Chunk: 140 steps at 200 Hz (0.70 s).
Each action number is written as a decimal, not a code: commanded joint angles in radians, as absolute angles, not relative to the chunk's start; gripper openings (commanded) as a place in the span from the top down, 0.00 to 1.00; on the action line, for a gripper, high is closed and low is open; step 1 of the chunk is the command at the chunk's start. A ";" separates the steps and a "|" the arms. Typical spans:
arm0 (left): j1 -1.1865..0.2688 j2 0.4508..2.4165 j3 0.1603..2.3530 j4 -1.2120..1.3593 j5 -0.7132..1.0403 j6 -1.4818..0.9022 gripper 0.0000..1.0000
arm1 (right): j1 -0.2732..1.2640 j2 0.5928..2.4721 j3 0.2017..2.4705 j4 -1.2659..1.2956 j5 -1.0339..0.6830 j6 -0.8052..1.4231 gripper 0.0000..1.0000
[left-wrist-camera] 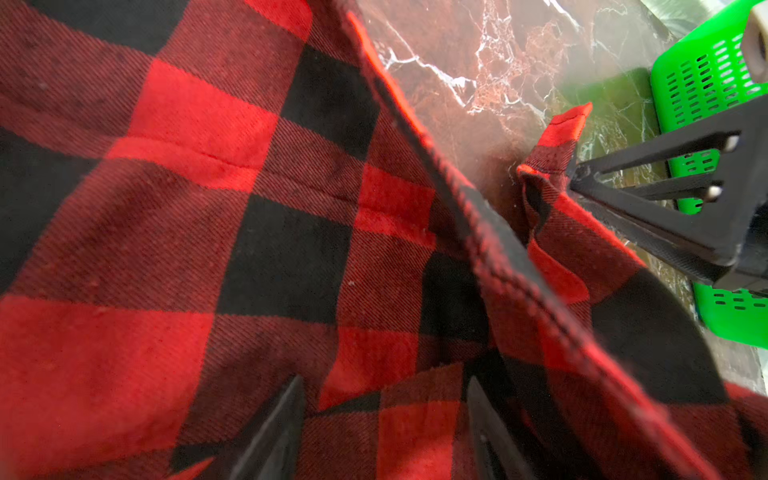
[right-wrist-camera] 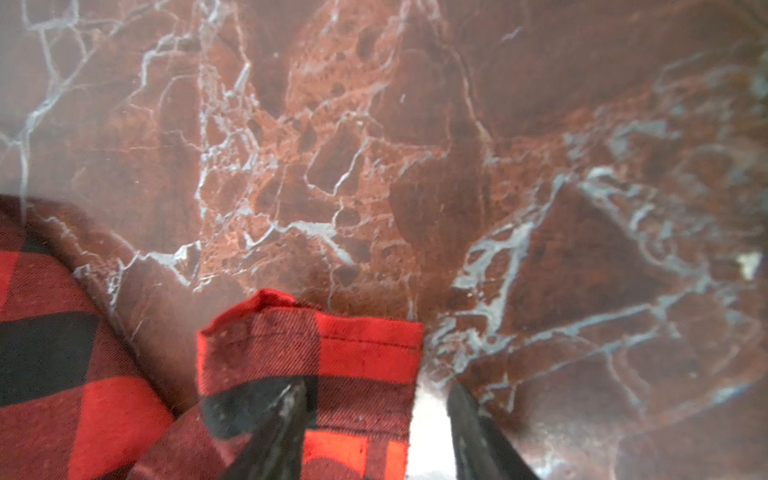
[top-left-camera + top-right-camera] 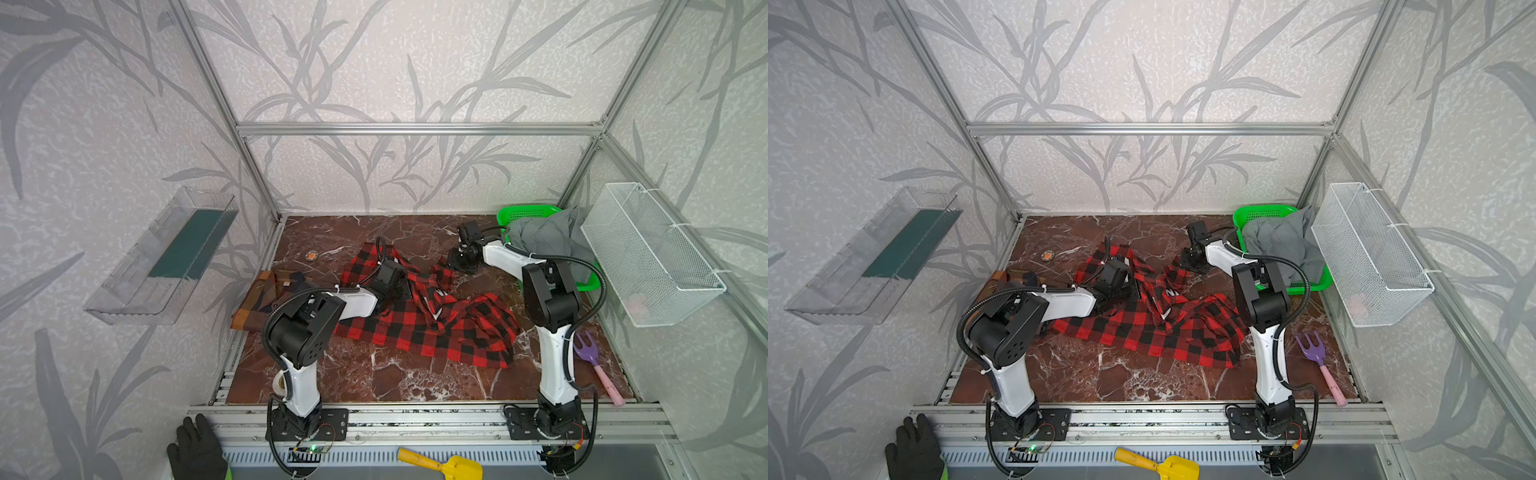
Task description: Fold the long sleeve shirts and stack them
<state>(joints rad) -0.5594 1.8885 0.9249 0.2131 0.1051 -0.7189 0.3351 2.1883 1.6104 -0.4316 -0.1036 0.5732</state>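
We see the red-and-black check shirt [image 3: 419, 328] lying crumpled across the middle of the bench [image 3: 374, 378] in both top views. The brown plaid shirt [image 3: 257, 299] lies at the bench's left edge, partly under the left arm. The left fingers [image 1: 282, 432] stand wide over the check cloth, gripping nothing we can make out. The right fingers [image 2: 278, 432] stand apart at the shirt's cuff [image 2: 332, 336], one over it and one just beside its edge.

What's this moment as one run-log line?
left gripper open over red-and-black shirt | right gripper open at its sleeve cuff | brown plaid shirt aside, left
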 commanded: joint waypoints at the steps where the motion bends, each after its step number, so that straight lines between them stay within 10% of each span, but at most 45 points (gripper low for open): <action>1: -0.552 2.026 0.819 -0.178 0.127 -0.764 0.34 | 0.342 2.257 1.653 -0.503 -0.064 0.546 0.51; 140: -0.553 2.020 0.812 -0.173 0.132 -0.769 0.33 | 0.342 2.309 1.770 -0.570 -0.104 0.464 0.96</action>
